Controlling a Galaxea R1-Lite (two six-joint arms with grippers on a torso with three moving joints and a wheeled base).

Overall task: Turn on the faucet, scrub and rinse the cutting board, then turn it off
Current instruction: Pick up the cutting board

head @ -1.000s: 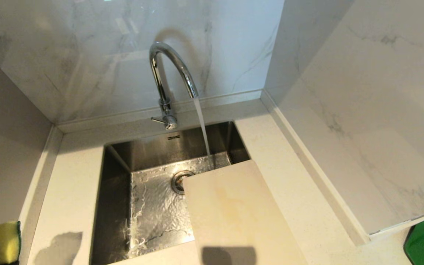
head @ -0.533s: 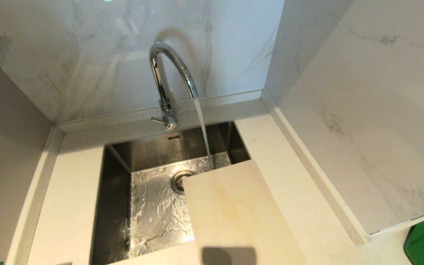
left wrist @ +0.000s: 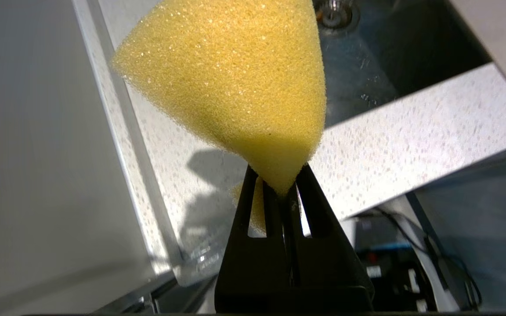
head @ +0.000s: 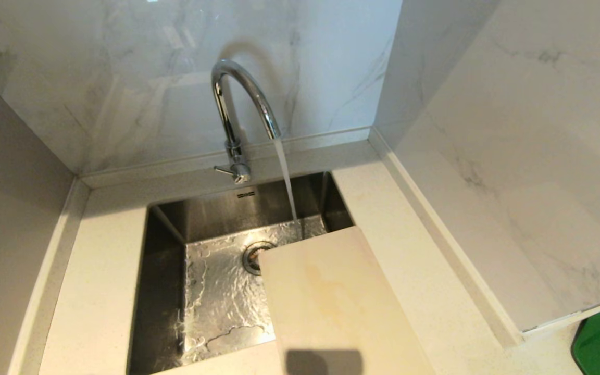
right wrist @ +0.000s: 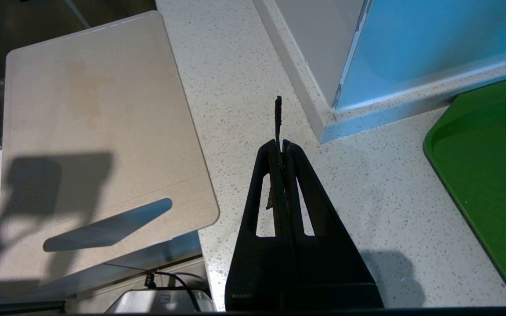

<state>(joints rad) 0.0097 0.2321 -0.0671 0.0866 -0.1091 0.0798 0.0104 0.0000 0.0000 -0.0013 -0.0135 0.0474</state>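
Head view: we see the faucet (head: pixel 237 114) running into the sink (head: pixel 164 291); the cutting board (head: pixel 331 307) lies across the sink's right rim and the counter (head: pixel 102 271).
Left wrist view: our left gripper (left wrist: pixel 284 186) is clenched on a yellow sponge (left wrist: pixel 235 83).
Right wrist view: our right gripper (right wrist: pixel 281 147), fingers pressed together, hovers over the counter beside the board, near a green tray (right wrist: pixel 490 171).

left gripper (left wrist: pixel 284 186): matte black tapered plastic fingers, slotted | right gripper (right wrist: pixel 280 147): same black slotted wedge-shaped fingers
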